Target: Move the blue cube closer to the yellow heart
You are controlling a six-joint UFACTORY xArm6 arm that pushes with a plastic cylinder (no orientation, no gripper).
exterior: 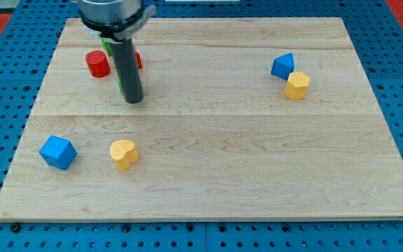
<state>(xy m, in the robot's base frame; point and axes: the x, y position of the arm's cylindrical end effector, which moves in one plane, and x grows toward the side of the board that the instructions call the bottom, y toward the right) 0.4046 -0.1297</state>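
Blue cube (57, 152) at lower left sits just apart from your yellow heart (123, 154); no pincer here, and my tip (133, 100) waits just above the board.

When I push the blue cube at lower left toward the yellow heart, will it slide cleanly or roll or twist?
The blue cube is flat-faced, so it will probably slide, not roll. The wooden board looks smooth, so grip seems low. An off-centre push from my tip may twist it past the yellow heart.
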